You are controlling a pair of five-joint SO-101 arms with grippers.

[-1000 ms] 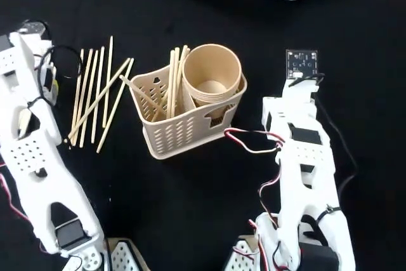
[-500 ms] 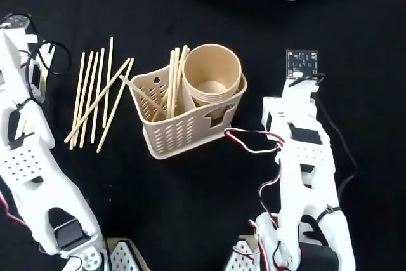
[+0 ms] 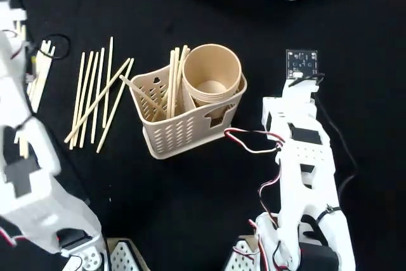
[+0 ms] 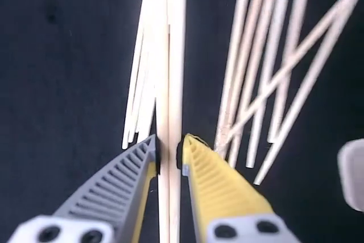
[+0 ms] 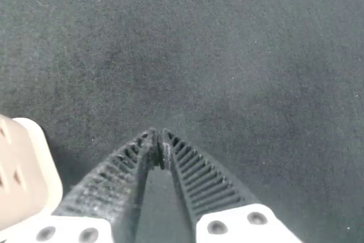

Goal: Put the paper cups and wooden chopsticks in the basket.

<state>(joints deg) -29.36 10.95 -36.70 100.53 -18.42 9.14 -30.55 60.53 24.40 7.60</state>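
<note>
A cream slotted basket stands mid-table. Stacked paper cups fill its right compartment and a few wooden chopsticks lean in its left one. Several loose chopsticks lie on the black cloth to its left, some crossed. My left gripper is shut on a small bundle of chopsticks, held above the cloth beside the loose chopsticks. The same bundle shows at the far left of the high view. My right gripper is shut on nothing, low over bare cloth right of the basket.
The right arm stretches along the table's right side, its wrist board level with the cups. The left arm stands tall over the left edge. Bare black cloth lies in front of the basket and behind it.
The left arm has lifted almost straight up, carrying the chopstick bundle. The right arm has not moved.
</note>
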